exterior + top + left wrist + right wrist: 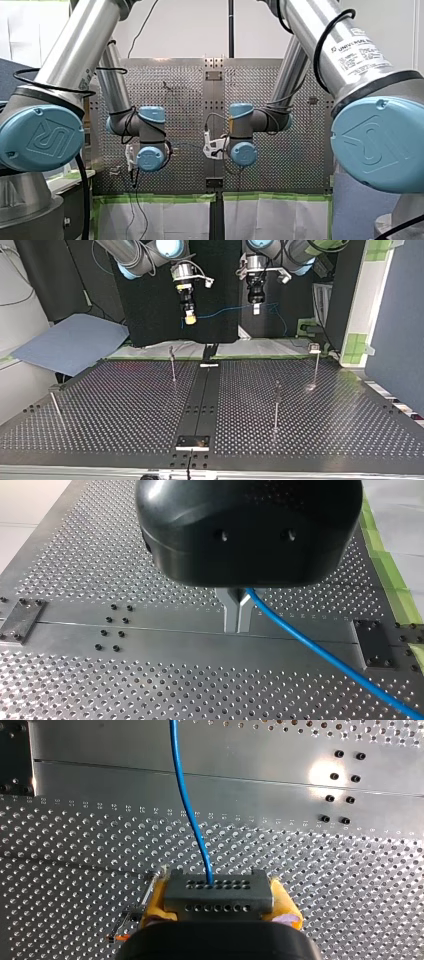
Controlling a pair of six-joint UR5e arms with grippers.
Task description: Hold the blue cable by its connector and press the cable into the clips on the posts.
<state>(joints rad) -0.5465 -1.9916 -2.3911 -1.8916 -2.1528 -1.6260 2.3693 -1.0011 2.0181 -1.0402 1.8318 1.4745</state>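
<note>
Gripping the blue cable at two places, up off the perforated table.
Clamped on the grey connector between the yellow pads of my right gripper. Visible only in the right wrist view, with the cable leaving the connector's holed face and running straight ahead over the table. Pinched on the cable itself by the metal fingers of my left gripper, tips together. Told by the left wrist view alone, with the cable slanting away to one side. Given only by the top view: the cable strung with a slight sag between the two grippers, my right at that view's left, and thin upright posts spread over the table, all apart from the cable. From the front view, no more than a faint thin line between the two wrists.
</note>
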